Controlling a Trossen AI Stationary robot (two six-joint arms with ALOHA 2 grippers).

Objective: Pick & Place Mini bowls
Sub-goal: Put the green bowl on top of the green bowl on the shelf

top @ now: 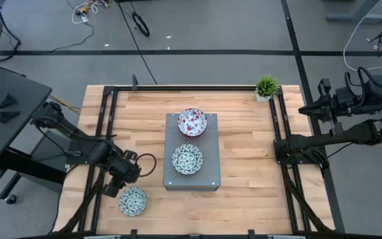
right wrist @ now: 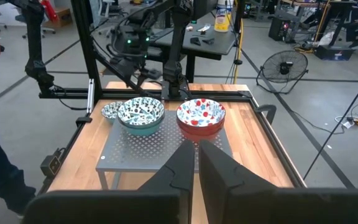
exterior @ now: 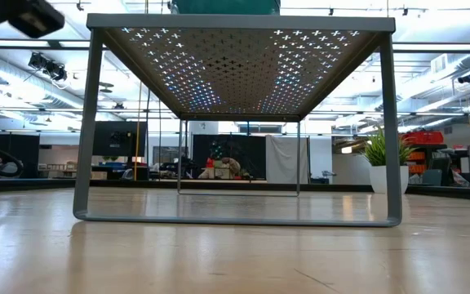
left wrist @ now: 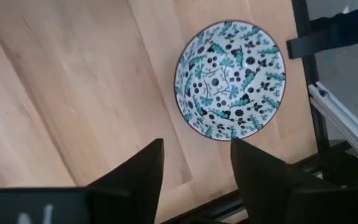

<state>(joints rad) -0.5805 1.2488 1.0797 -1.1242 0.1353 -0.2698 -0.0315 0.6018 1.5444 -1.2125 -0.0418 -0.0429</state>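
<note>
Three mini bowls show. A red-speckled bowl (top: 192, 122) (right wrist: 201, 118) and a blue-green bowl (top: 187, 159) (right wrist: 142, 115) stand by their bases on top of the grey perforated box (top: 211, 149). Another blue-green bowl (top: 132, 200) (left wrist: 230, 79) sits upright on the wood near the table's near-left corner. My left gripper (top: 119, 184) (left wrist: 196, 155) hovers open just above and beside that bowl, touching nothing. My right gripper (top: 305, 109) (right wrist: 196, 163) is shut and waits off the table's right edge, pointing toward the box. The other bowls are on the box.
The grey box (exterior: 239, 122) stands on thin legs at the table's middle. A small green potted plant (top: 266, 86) (exterior: 379, 159) sits at the far right corner. Black frame rails (top: 105, 133) run along the left and right edges. Bare wood (top: 251, 153) lies right of the box.
</note>
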